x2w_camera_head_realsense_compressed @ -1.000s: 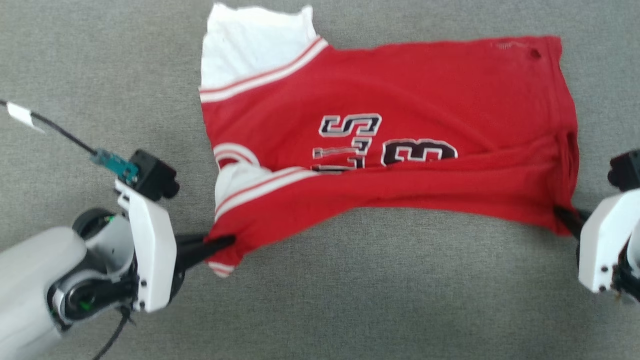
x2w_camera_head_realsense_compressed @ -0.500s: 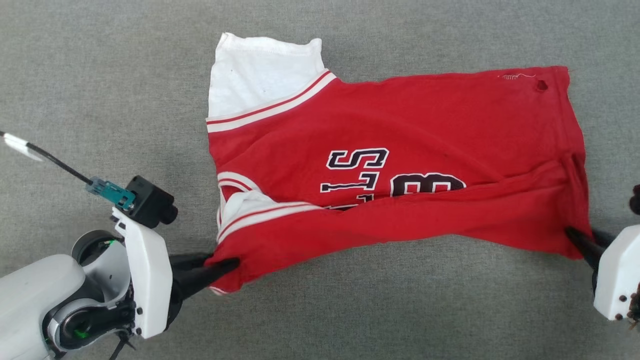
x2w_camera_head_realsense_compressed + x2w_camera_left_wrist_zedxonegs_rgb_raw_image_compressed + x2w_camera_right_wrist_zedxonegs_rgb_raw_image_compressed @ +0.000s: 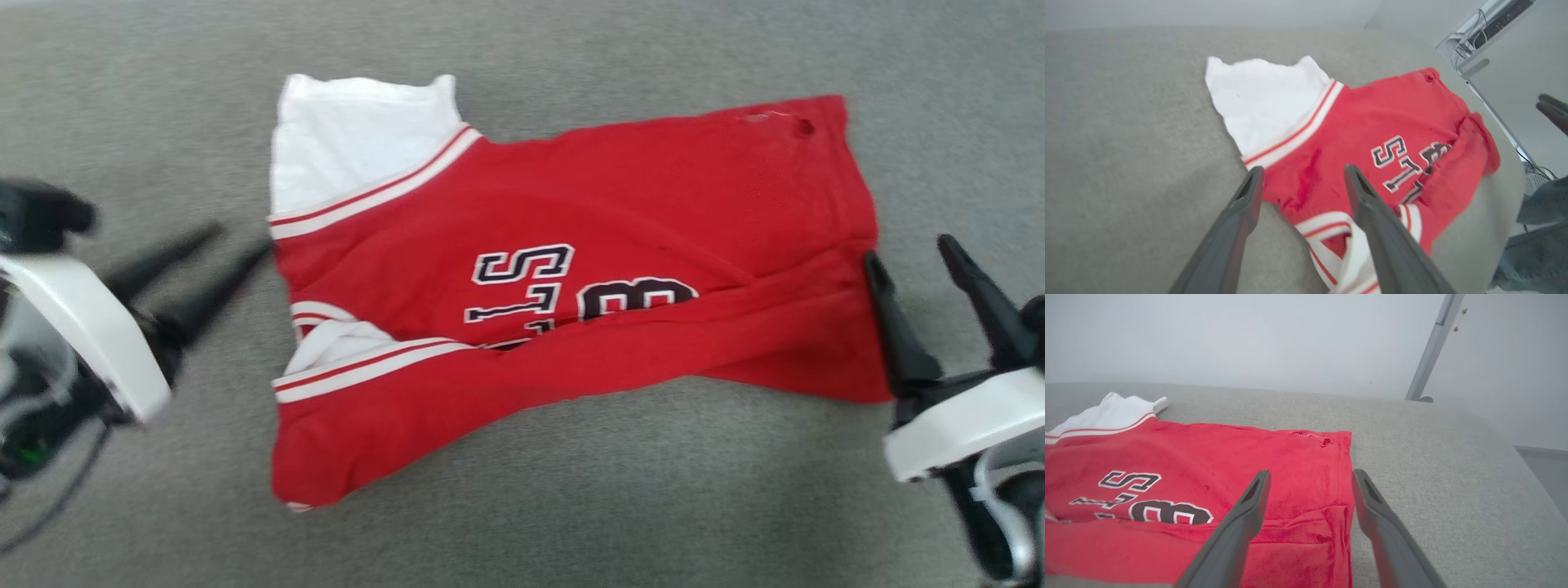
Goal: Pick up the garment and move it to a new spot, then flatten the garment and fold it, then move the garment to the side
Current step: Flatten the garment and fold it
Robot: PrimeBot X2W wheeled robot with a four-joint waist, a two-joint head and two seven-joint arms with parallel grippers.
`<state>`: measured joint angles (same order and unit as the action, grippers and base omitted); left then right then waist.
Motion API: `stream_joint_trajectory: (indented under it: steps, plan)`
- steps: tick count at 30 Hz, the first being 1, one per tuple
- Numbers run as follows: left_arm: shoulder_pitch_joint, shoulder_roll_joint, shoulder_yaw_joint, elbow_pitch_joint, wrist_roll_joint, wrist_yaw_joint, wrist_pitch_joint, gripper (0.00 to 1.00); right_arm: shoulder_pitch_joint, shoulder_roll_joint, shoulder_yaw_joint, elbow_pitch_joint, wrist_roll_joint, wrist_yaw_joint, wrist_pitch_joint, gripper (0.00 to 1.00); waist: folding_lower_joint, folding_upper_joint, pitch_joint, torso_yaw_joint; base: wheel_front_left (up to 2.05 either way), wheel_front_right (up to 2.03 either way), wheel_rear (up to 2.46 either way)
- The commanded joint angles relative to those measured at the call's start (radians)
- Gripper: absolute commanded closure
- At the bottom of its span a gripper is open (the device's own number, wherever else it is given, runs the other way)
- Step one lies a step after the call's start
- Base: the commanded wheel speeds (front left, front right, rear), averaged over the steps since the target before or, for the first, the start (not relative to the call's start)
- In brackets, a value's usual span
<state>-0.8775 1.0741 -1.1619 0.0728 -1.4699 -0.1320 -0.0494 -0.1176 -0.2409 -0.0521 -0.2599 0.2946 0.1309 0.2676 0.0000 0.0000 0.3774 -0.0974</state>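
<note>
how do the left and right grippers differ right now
The fingers of the left gripper slant toward the sleeve end of the garment and look blurred; the fingers of the right gripper point up the head view beside its hem end and look sharp. Both are open and hold nothing.

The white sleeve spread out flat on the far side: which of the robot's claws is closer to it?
Left. The left gripper is close beside the white sleeve; the right gripper is across the garment, at its hem end.

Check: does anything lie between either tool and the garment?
Nothing visible does. The left tool and right tool stand open at opposite ends of the garment, each close to its edge; it lies on the grey surface.
</note>
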Motion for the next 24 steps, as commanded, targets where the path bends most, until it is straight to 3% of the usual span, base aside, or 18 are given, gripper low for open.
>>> stream_joint_trajectory:
  steps: [1, 4, 8, 16, 24]
  plan:
    - [-0.014, -0.004, 0.010, 0.023, 0.005, 0.003, -0.015, 0.00, -0.009, 0.018, 0.010, 0.007, -0.015, 0.000, -0.033, 0.00, 0.0000, 0.0000, 0.013, -0.030, 0.00, 0.00, 0.00]
    - [-0.061, -0.033, 0.046, 0.113, -0.005, 0.003, -0.059, 0.00, -0.015, 0.070, 0.036, 0.034, -0.058, 0.000, -0.154, 0.00, 0.0000, 0.0000, 0.033, -0.070, 0.00, 0.00, 0.00]
    - [-0.139, -0.056, 0.060, 0.210, 0.003, 0.003, -0.034, 0.00, -0.017, 0.131, 0.039, 0.052, -0.086, 0.000, -0.259, 0.00, 0.0000, 0.0000, 0.067, -0.123, 0.00, 0.00, 0.00]
    - [-0.300, -0.080, 0.018, 0.392, 0.023, 0.003, 0.167, 0.00, -0.028, 0.178, 0.043, 0.060, -0.103, 0.000, -0.328, 0.00, 0.0000, 0.0000, 0.141, -0.207, 0.00, 0.00, 0.00]
    - [-0.390, -0.092, -0.027, 0.565, 0.016, 0.003, 0.359, 0.00, -0.032, 0.189, 0.056, 0.078, -0.093, 0.000, -0.346, 0.00, 0.0000, 0.0000, 0.174, -0.243, 0.00, 0.00, 0.00]
